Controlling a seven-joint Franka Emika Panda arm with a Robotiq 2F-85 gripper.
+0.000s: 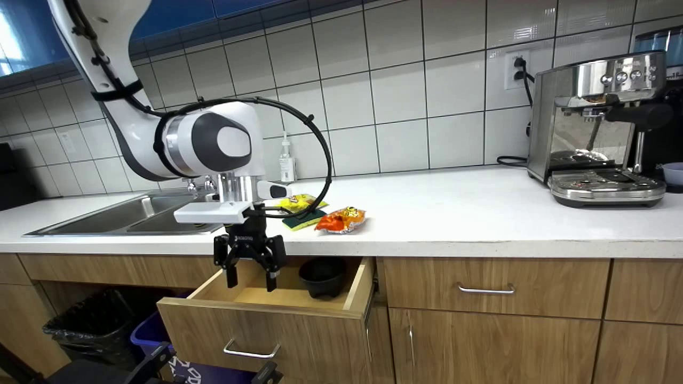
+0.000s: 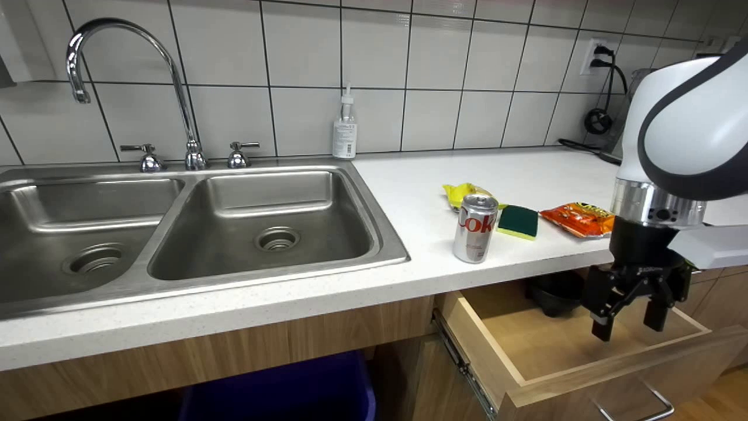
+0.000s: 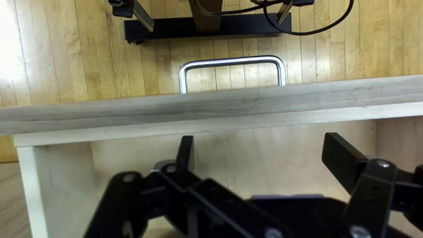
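Hovering over the pulled-out drawer, the fingers stand wide apart with nothing between them, and they appear to touch nothing. The drawer juts from under the bench; the bowl, black, sits in it toward the back, near the fingers but apart from them. The step in hand looks like positioning, with no grasp made; any next move seems to call for keeping clear of the drawer's sides and front edge, since the fingers hang low over it. Counted, there are one drawer pulled out, one bowl in it and, on the bench, one can, one sponge, a yellow bag and an orange bag, two in all, one bottle, one coffee machine and, set into the bench, one double sink.
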